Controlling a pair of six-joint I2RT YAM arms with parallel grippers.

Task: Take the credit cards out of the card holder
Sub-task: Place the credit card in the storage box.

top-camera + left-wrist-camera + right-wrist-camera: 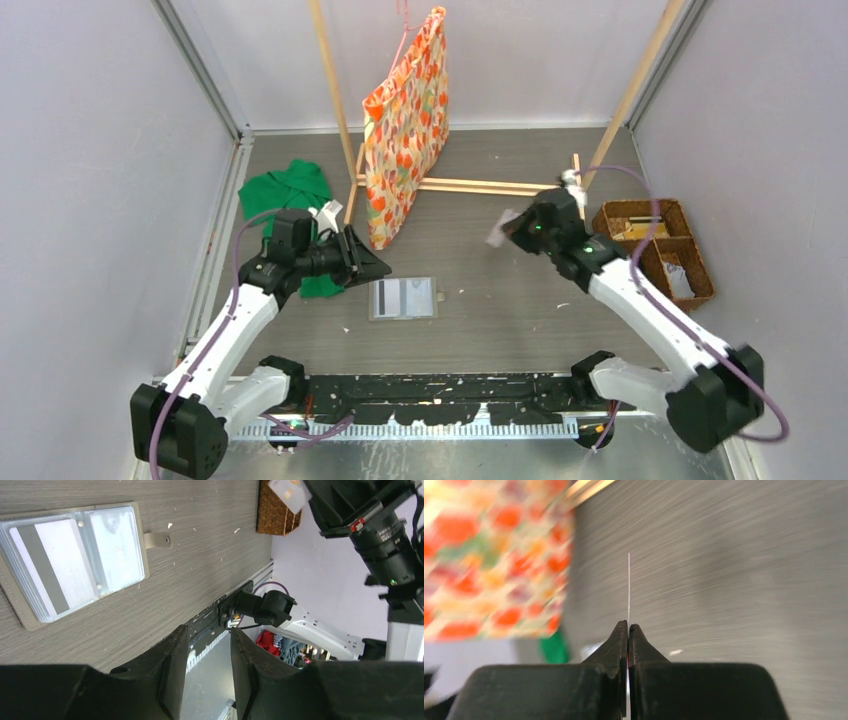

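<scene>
Left of the card holder [403,298], left gripper [208,630] gapes; right gripper [628,626] seemingly pinches card [290,494].

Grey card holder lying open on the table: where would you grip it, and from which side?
Probably the small snap tab jutting from the card holder, coming down from above on its right side in the top view. The rest lies open and flat, offering no raised edge.
</scene>
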